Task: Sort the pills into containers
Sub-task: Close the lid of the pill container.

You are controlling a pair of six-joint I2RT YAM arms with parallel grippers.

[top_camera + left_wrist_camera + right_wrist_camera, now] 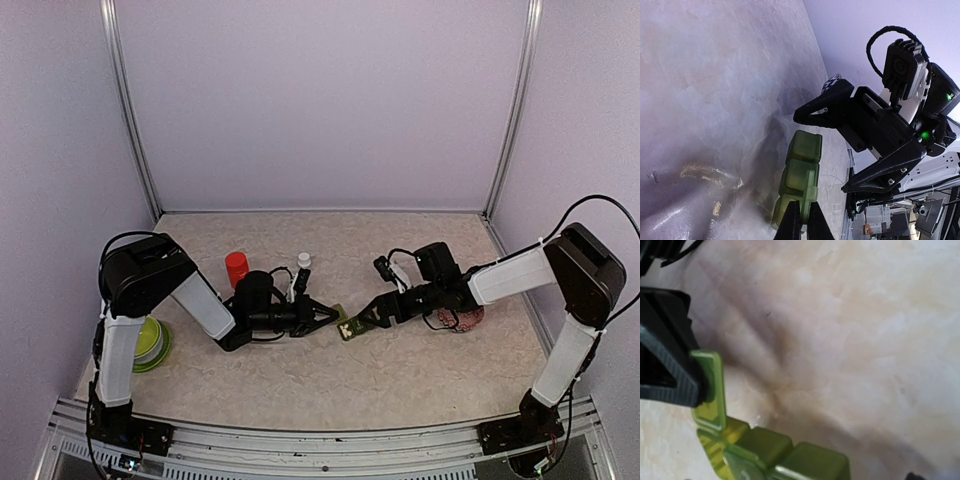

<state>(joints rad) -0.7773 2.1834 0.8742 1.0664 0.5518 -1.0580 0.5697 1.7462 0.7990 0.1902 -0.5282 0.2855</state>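
Note:
The dark green three-compartment container strip (349, 326) lies mid-table between both grippers. In the left wrist view the strip (802, 167) is underside up, and my left gripper (804, 209) is shut on a thin lid flap at its near end. The right wrist view shows the strip (790, 455) at the bottom left, with that flap (710, 385) standing up and pinched by the black left fingers (665, 365). My right gripper (827, 150) is open, its fingers spread just beyond the strip's far end. In the top view the left gripper (333, 316) and right gripper (362, 322) nearly meet. No pills show.
A red bottle (237, 267) and a small white bottle (304, 261) stand behind the left gripper. A lime-green bowl (150, 343) sits at the left arm's base. A reddish-brown thing (468, 318) lies under the right forearm. White walls enclose the table.

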